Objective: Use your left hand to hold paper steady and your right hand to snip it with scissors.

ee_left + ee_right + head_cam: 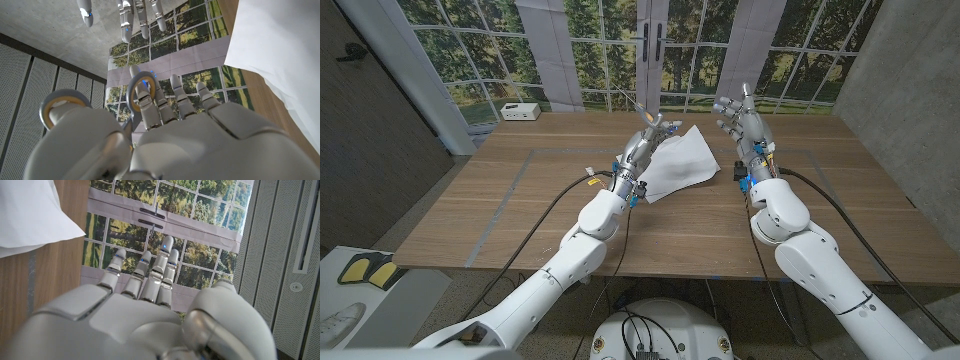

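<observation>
A smooth white sheet of paper [678,160], softly creased and roughly four-cornered, is lying on the wooden table [520,200] towards the middle of its far edge, one corner pointing at the near edge. The tabletop is showing a warm, straight grain, crossed by faint pale lines.

The left hand [645,143], glossy grey and rounded, is hovering at the paper's left edge and gripping the scissors [638,110]. In the left wrist view its fingers [150,107] are threading the two round metal loops of the scissors [62,107], whose rings are lined with an orange-tan inner rim; the slim blades are pointing up and away towards the far edge in the head view.

The right hand [742,118] is standing raised just right of the paper, apart from it, fingers spread and upright, holding nothing. The right wrist view is showing those fingers [160,275] extended straight and the paper's white corner [35,215] beside them.

A small white box [521,112] is sitting at the table's far left corner.
</observation>
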Robot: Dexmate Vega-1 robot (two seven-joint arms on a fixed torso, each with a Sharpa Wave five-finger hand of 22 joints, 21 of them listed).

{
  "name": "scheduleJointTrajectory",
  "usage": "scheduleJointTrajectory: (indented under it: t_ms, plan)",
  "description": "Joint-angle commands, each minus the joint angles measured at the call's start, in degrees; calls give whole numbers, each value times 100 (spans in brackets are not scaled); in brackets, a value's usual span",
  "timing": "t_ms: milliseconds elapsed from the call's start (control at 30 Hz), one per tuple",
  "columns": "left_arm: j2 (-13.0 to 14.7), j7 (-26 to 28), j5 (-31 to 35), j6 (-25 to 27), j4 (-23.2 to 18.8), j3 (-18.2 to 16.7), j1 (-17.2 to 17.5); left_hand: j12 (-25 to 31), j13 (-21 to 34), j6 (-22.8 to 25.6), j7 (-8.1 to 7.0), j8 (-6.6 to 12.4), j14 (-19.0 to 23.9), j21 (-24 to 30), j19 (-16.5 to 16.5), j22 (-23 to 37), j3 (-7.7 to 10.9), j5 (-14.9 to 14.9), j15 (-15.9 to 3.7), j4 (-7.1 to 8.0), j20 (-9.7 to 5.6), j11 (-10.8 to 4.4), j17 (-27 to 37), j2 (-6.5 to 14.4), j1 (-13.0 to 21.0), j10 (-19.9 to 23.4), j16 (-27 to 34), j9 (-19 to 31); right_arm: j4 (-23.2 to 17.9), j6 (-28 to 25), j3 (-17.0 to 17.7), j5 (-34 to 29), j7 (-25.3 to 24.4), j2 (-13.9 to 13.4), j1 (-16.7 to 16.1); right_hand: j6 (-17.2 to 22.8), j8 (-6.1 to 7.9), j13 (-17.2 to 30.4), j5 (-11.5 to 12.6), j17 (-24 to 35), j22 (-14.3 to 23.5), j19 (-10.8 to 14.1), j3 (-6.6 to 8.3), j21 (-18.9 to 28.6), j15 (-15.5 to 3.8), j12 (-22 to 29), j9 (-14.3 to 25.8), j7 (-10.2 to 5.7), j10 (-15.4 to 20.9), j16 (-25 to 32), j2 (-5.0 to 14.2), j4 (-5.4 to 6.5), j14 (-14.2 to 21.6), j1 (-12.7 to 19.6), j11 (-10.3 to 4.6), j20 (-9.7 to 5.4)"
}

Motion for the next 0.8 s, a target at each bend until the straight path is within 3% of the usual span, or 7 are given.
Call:
scheduleJointTrajectory:
  t_ms: [33, 300, 800]
  plan:
    - [158, 64, 22, 192, -150, -34, 81, -15, -14, -203, 208, -7, -33, -5, 10, 28, -78, 48, -399, 12, 44, 4, -4, 3, -86, -6, -50, 25, -7, 12, 53, -7, 9, -36, -10, -19, -24, 27, 6, -5, 13, -3, -55, -6, -22, -4, 21, -3, 14, -12, 13, 20, -14, -45, 17, 9]
    - [251, 26, 27, 187, -223, -50, 115, -27, -64, -265, 234, -6, -51, -26, -24, 27, -164, 78, -346, 41, 113, 35, -46, 9, -175, -14, -105, 27, -12, -27, 74, -31, 15, -67, 16, -28, -68, 28, 6, -12, 13, -25, -73, -10, 1, -2, 21, -1, 9, -1, 9, 25, -1, -72, 27, 18]
    - [507, 67, -48, 212, -685, -162, 461, -12, -98, -243, 231, 28, 0, -26, 10, 25, -207, 126, -357, 60, 98, 46, -109, 54, -223, -3, -157, 21, 71, -285, 110, -41, 86, -252, 138, -65, -160, 32, 21, -26, 14, -18, -58, 1, 2, -7, 22, 17, -28, 14, 49, -8, 6, -28, -10, 13]
